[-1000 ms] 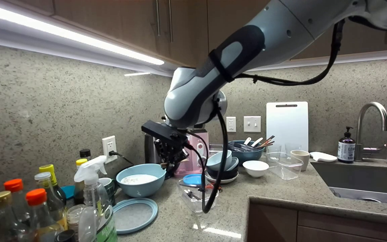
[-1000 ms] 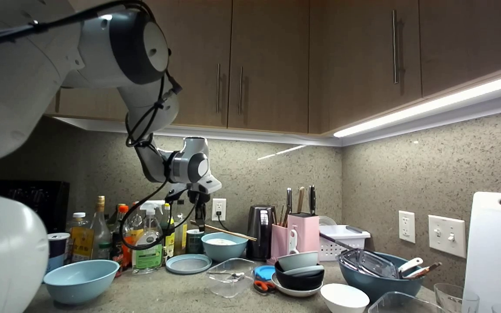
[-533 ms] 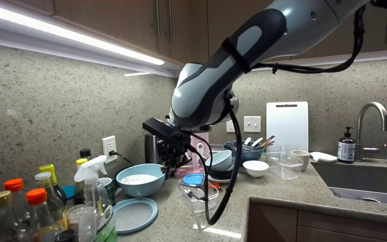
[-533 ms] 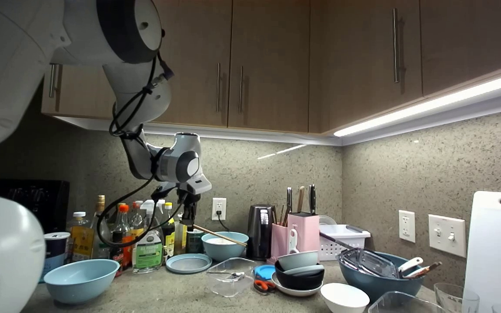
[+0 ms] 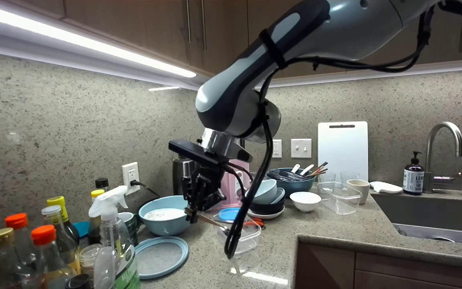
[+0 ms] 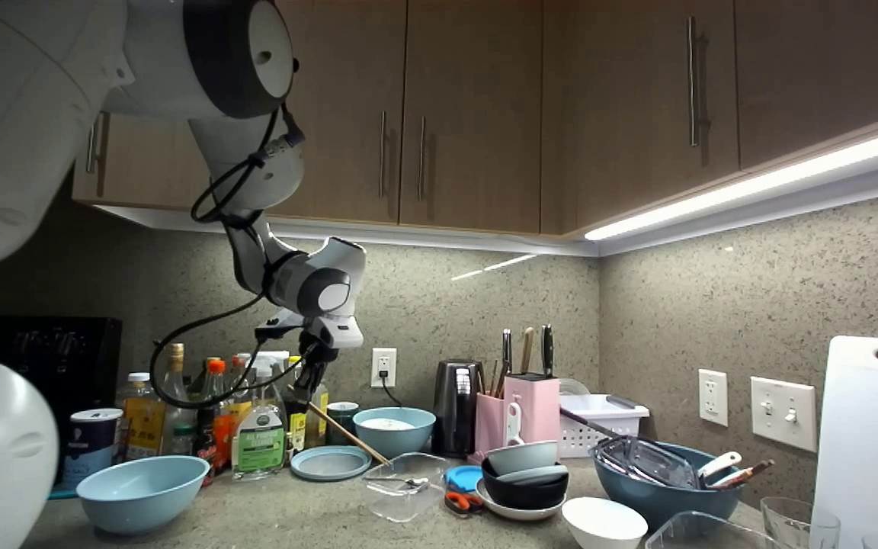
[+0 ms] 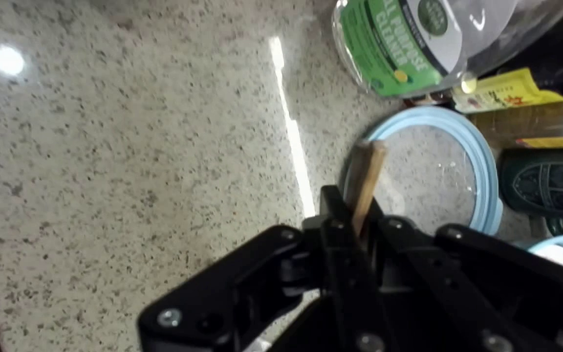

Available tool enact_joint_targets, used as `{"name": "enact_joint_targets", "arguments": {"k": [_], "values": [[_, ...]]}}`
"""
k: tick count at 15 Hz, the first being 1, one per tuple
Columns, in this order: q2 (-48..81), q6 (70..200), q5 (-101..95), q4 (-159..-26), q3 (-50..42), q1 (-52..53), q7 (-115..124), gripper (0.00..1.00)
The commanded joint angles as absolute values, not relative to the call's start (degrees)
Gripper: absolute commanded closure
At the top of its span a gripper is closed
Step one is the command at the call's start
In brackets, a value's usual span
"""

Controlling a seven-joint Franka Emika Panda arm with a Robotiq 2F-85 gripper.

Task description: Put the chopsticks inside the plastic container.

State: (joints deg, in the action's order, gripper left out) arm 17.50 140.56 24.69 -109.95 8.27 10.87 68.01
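My gripper (image 5: pixel 193 214) is shut on the wooden chopsticks (image 5: pixel 210 220), near one end. It also shows in the other views (image 6: pixel 306 383) (image 7: pixel 353 201). In an exterior view the chopsticks (image 6: pixel 347 432) slant down to the right, their low end beside the container's rim; I cannot tell whether it is over the rim. The wrist view shows only their short upper end (image 7: pixel 372 173). The clear plastic container (image 6: pixel 401 505) stands on the counter with metal cutlery (image 6: pixel 411 482) in it. It also shows in an exterior view (image 5: pixel 251 243), partly behind the arm's cable.
A light blue lid (image 6: pixel 330 463) and a blue bowl with white contents (image 6: pixel 395 431) lie near the gripper. A spray bottle (image 6: pixel 260 438) and sauce bottles stand beside them. Orange scissors (image 6: pixel 463 502) and stacked bowls (image 6: pixel 524 486) are right of the container. Another clear container (image 5: pixel 341 202) stands farther off.
My gripper has tilted and moved away from the blue bowl. The chopsticks swung from nearly level over the bowl to a steeper slant, low end toward the plastic container.
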Motion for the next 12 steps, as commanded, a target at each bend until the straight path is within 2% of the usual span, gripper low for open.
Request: {"name": "enact_joint_targets", "arguments": {"k": [1,2,4,5,12], "values": [[18.30,139.46,29.26,-108.36,8.76,8.62,63.06,0.98],[17.71,138.87,27.66,-108.82,8.37,9.71,65.47,0.91],[18.09,138.91,27.68,-108.38,8.04,9.24,65.21,0.91],[18.18,138.93,27.67,-108.34,7.99,9.23,65.19,0.98],[21.22,122.14,32.20,-101.18,7.64,3.11,48.79,0.98]]}}
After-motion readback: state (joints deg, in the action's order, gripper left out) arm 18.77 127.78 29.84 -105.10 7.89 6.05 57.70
